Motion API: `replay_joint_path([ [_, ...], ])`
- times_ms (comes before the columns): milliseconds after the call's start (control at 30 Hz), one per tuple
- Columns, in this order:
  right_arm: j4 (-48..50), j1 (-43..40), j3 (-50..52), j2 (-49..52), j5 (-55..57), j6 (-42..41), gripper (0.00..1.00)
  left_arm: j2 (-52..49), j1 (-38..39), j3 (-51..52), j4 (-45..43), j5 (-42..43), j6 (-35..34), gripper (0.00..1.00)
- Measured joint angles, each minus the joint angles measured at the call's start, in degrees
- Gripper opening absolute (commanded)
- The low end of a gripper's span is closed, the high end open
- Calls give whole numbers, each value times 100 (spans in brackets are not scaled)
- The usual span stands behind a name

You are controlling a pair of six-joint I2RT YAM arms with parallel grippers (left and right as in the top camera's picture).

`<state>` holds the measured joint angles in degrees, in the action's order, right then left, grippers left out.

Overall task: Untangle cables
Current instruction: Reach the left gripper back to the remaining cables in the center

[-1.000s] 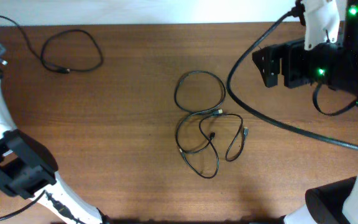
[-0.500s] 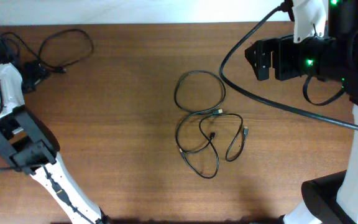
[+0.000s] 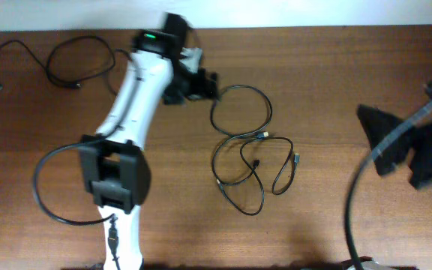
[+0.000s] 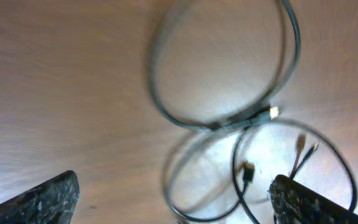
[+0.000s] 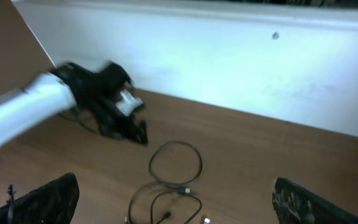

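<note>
Two thin black cables [image 3: 250,161] lie tangled in loose loops at the table's middle, one round loop [image 3: 240,111] at the back. A third cable [image 3: 81,64] lies apart at the back left. My left gripper [image 3: 201,84] hovers just left of the round loop, open and empty. In the left wrist view the loop [image 4: 222,74] and metal plug ends [image 4: 272,112] show ahead of the left gripper [image 4: 179,202]. My right gripper [image 3: 385,142] is blurred at the right, away from the tangle. Its wrist view shows the right gripper [image 5: 179,205] open, with the cables [image 5: 176,165] far ahead.
The left arm [image 3: 137,112] stretches from the front edge across the table's left half. A thick black robot wire [image 3: 51,187] loops beside it. A white wall [image 5: 229,68] runs behind the table's back edge.
The left gripper opened, and the arm swung from the far back-left corner to the tangle's back loop. The separate cable stayed at the back left. The right arm moved from the back right toward the front.
</note>
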<state>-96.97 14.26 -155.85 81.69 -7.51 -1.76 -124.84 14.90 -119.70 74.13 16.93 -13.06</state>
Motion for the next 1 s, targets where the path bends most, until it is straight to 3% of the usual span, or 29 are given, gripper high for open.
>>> replay_joint_path([
  [67, 0, 0, 0, -382, 125, 0, 99, 0, 824, 101, 188, -39, 90, 99],
  [233, 2, 0, 0, -1187, 389, 0, 99, 0, 1740, 105, 1038, 413, 205, 99],
  [433, 0, 0, 636, -2107, 498, 11, 99, 0, 2588, 107, 1344, 339, -330, 99],
  [667, 0, 0, 1434, -2439, 861, 22, 99, 0, 3480, 125, 1390, -1233, -533, 99],
  [800, 0, 0, 1434, -2444, 883, 26, 99, 0, 3853, 518, 973, -1556, -1541, 99],
  [900, 0, 0, 1434, -2444, 883, 22, 99, 0, 3991, 883, 872, -1832, -3130, 99],
  [1000, 0, 0, 1434, -2444, 883, 22, 99, -9, 4157, 1220, 59, -1996, -4592, 99],
])
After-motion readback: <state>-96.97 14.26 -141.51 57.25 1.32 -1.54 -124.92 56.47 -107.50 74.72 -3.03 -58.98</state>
